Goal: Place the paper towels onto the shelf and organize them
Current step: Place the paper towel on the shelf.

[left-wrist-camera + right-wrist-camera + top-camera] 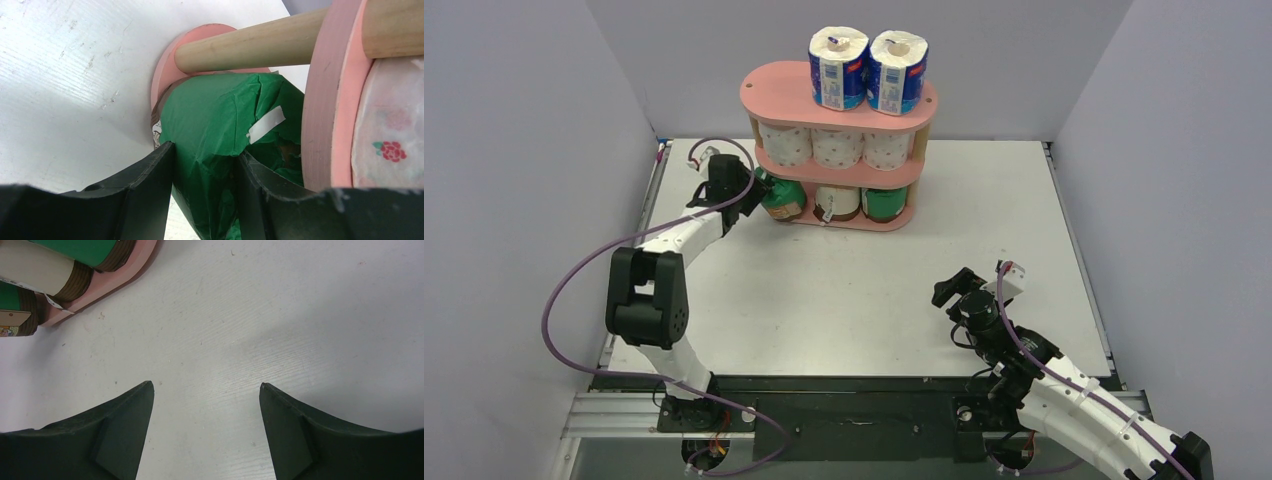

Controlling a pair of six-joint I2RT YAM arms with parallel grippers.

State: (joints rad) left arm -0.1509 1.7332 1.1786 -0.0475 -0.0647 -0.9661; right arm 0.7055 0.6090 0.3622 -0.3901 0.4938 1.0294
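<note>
My left fingers (145, 185) are narrowed on a green roll (215, 115), one on each side of its wrap, at the left end of the shelf's (764, 95) bottom tier. The wrap is bright green, creased and puckered where I pinch it, with a strip of white tape (266, 123) across a fold and a brown band at the far end. It stands beside a wooden post (250, 45), its far end at the pink bottom board; I cannot tell whether it rests fully on the board.

Beside it on that tier stand a beige roll (838, 202) and a second green roll (884, 203). The middle tier holds three white rolls (836, 148) in a row, printed with small pink flowers. Two blue rolls (839, 68) stand upright side by side on the top board.

My right fingers (120, 430) are spread wide and hold nothing, over the bare white desk (844, 290), well apart from the shelf.
</note>
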